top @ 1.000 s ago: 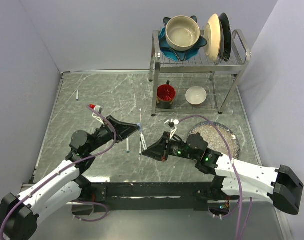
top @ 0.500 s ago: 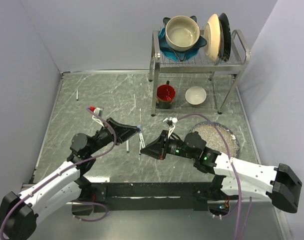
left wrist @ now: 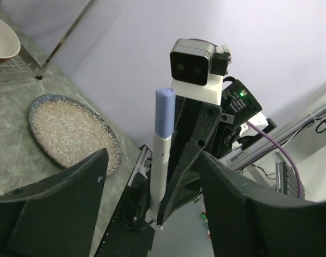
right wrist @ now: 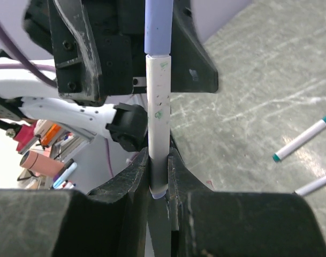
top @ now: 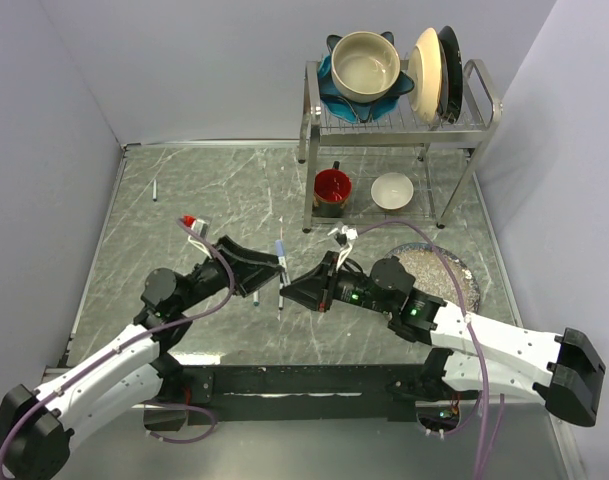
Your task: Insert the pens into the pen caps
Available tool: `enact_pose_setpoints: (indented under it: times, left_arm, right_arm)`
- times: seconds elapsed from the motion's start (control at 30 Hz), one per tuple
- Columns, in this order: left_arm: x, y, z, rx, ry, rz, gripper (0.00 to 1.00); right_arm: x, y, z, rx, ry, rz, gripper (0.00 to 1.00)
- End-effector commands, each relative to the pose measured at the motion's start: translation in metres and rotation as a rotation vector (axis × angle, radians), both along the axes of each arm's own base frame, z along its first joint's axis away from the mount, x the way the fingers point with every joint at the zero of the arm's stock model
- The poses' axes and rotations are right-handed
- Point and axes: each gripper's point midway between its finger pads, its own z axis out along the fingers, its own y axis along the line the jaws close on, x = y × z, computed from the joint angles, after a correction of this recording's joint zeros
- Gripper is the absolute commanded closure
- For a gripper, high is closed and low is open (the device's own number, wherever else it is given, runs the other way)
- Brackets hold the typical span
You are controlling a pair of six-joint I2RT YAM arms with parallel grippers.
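At the middle of the grey marbled table (top: pixel 184 210), the right gripper (right wrist: pixel 158 182) pinches a white-grey pen (right wrist: pixel 157 107) low on its barrel, fingers pressed tight against both sides. A blue cap (right wrist: pixel 157 27) is seated on the pen's free end, flush with the barrel. The left gripper (left wrist: pixel 152 160) faces it with its jaws spread wide. Its black fingers (left wrist: pixel 66 193) stand on either side of the capped pen, with a clear gap between each finger and the pen. Seen from above, the two grippers meet nose to nose near the table's centre. The cap shows as a small blue mark just beyond the right gripper's tip. The right wrist camera picks up two loose pens lying on the table surface to one side: a teal-tipped pen (right wrist: pixel 304 136) and, near it, a second loose pen (right wrist: pixel 315 184) that runs out of the picture. Beside the right arm lies a speckled plate (top: pixel 454 280). At the far right of the table stands a metal dish rack (top: pixel 481 95). A red cup (top: pixel 333 187) and a white bowl (top: pixel 392 190) sit on its lower level. A beige bowl (top: pixel 365 65) and upright plates (top: pixel 429 60) sit on its upper shelf.
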Motion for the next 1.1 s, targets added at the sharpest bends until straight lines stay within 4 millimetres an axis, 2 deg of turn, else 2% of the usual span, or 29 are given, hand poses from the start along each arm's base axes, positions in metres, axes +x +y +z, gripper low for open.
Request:
enact_pose_setpoints:
  times: [0.0,0.03,0.07,0.2,0.43,0.67,0.8,1.07]
  left_arm:
    - [-0.010,0.003,0.024,-0.008,-0.091,-0.011,0.22]
    - [-0.008,0.002,0.025,0.005,-0.095,-0.004,0.16]
    - [-0.007,0.002,0.027,0.007,-0.102,0.001,0.14]
    - [-0.008,-0.001,0.036,0.018,-0.130,-0.019,0.11]
    - [0.004,-0.015,0.049,0.057,-0.112,-0.047,0.18]
    - [0.008,-0.016,0.063,0.043,-0.133,-0.036,0.22]
    - [0.008,-0.014,0.068,0.038,-0.139,-0.024,0.27]
    - [0.006,-0.016,0.069,0.027,-0.131,-0.044,0.25]
  right_arm:
    - [-0.005,-0.003,0.035,0.098,-0.096,0.021,1.00]
    - [-0.007,-0.002,0.031,0.091,-0.089,0.035,1.00]
    - [-0.009,-0.002,0.029,0.086,-0.087,0.045,1.00]
    - [-0.016,-0.001,0.029,0.095,-0.083,0.080,1.00]
    - [-0.024,-0.003,0.034,0.096,-0.096,0.111,1.00]
    - [-0.028,-0.007,0.033,0.092,-0.100,0.117,1.00]
    - [-0.030,-0.009,0.033,0.088,-0.102,0.122,1.00]
    - [-0.032,-0.009,0.033,0.086,-0.099,0.132,1.00]
